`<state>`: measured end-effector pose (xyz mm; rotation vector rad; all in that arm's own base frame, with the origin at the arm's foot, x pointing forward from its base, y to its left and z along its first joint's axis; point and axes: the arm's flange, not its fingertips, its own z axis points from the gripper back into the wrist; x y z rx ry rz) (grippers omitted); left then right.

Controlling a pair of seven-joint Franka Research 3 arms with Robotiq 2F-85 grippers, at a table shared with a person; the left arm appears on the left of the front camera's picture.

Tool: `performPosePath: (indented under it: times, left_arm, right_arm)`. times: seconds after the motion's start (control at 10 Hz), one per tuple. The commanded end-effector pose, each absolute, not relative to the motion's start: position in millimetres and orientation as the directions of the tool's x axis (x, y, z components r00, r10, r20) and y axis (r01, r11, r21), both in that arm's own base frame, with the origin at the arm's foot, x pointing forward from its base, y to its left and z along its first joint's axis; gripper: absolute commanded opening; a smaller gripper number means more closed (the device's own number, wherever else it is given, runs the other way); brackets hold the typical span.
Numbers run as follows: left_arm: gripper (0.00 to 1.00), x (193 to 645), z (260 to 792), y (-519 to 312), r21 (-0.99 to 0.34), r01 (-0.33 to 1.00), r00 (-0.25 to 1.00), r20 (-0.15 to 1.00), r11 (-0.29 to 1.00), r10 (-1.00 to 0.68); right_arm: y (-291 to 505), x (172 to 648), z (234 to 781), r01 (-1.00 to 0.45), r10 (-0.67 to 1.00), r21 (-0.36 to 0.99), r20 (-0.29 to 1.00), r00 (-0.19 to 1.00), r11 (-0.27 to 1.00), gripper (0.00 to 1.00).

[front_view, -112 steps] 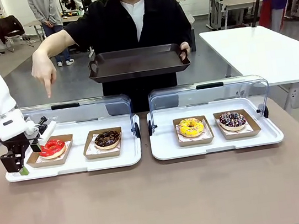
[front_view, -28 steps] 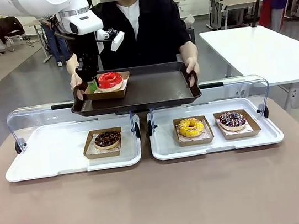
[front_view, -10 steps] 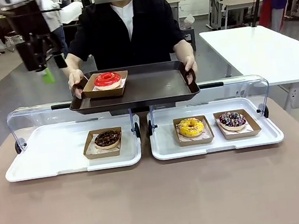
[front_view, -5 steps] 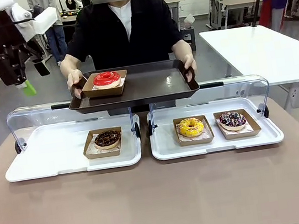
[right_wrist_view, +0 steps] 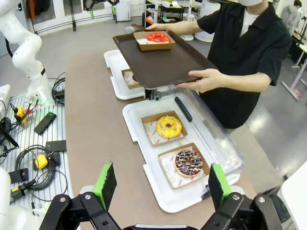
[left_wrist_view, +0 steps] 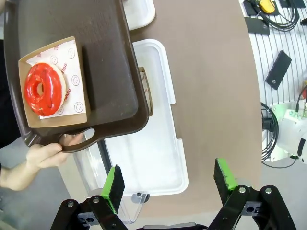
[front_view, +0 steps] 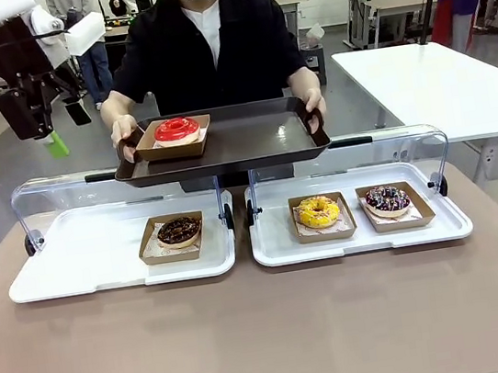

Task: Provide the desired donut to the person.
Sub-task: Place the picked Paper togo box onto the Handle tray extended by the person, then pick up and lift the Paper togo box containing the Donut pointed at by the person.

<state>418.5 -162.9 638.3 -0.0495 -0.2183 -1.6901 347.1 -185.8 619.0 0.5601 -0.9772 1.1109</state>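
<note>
The person [front_view: 210,43] in a black top over a white shirt stands at the far side, holding a dark brown tray [front_view: 243,141] by both handles. On the tray's left end a red-glazed donut [front_view: 176,129] sits in a brown paper box; it also lies on the tray [left_wrist_view: 110,72] as the donut [left_wrist_view: 43,89] in the left wrist view. My left gripper [front_view: 45,132] hangs open high at the left, apart from the tray, its fingers [left_wrist_view: 168,184] holding nothing. My right gripper [right_wrist_view: 159,184] is open over the table's near side.
Two white trays with raised clear lids lie on the brown table. The left tray [front_view: 75,267] holds a chocolate donut [front_view: 178,232]. The right tray [front_view: 358,238] holds a yellow donut [front_view: 317,210] and a sprinkled chocolate donut [front_view: 387,199]. A white table [front_view: 438,76] stands at far right.
My left arm has let go of the red donut's box on the tray and drawn away up and to the left. The person still holds the tray with the donut.
</note>
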Motion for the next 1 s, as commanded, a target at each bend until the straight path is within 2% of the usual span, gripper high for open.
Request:
performPosePath:
  times: [0.0,0.9]
  left_arm:
    - [0.97,418.4,643.2,-161.1,0.104,0.988,-0.127,0.153,-0.111,-0.980]
    - [0.97,418.4,643.2,-161.1,0.104,0.988,-0.127,0.153,-0.111,-0.980]
  right_arm:
    - [-185.1,347.5,618.2,-0.925,0.472,-0.088,0.875,0.105,0.370,1.00]
    - [-185.1,347.5,618.2,-0.925,0.472,-0.088,0.875,0.105,0.370,1.00]
